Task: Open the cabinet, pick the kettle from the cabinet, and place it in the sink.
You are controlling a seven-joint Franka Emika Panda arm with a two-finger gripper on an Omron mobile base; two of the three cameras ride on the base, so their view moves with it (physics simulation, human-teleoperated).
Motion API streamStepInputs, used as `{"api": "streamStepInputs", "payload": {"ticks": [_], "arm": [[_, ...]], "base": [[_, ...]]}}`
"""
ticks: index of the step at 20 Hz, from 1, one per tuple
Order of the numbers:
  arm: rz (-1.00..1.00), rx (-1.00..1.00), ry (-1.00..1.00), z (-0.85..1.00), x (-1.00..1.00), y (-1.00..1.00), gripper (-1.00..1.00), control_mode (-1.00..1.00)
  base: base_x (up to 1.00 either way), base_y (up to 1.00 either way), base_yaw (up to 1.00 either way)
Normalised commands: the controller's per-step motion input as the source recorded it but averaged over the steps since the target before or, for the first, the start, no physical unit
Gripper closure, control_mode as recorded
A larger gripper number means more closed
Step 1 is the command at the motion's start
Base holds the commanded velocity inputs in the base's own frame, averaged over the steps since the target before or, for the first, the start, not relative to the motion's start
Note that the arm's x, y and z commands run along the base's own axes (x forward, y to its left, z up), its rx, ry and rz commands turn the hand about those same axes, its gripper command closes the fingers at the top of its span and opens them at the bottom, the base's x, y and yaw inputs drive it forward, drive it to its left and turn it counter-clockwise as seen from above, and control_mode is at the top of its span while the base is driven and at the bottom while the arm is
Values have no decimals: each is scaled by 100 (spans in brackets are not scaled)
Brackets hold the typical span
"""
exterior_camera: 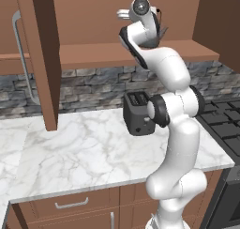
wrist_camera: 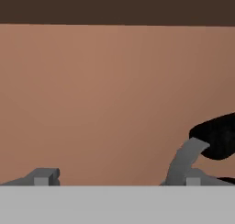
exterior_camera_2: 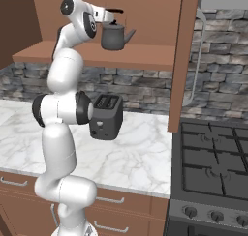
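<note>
The white arm is seen rising from the base, bent at the elbow beside the black toaster [exterior_camera_2: 106, 116] on the marble counter [exterior_camera_2: 140, 157], and stretched up into the open cabinet [exterior_camera_2: 145, 56]. The gripper [exterior_camera_2: 112, 15] is held level at the height of the kettle's arched handle, its jaws spread wide with nothing clasped. The kettle [exterior_camera_2: 115, 36] is seen standing on the cabinet shelf, just below and ahead of the fingertips; in the hand view its black handle [wrist_camera: 218, 138] lies beside one finger, the rest cut off. Contact cannot be judged. Both doors are swung open
</note>
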Motion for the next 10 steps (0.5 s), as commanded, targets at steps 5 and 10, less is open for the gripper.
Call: {"api": "streamStepInputs", "payload": {"ticks": [5,10], "arm": [[1,0,0,-1,2,0,-100,-100],[0,0,0,-8,2,0,-100,-100]], "base": [[0,0,0],[0,0,0]]}}
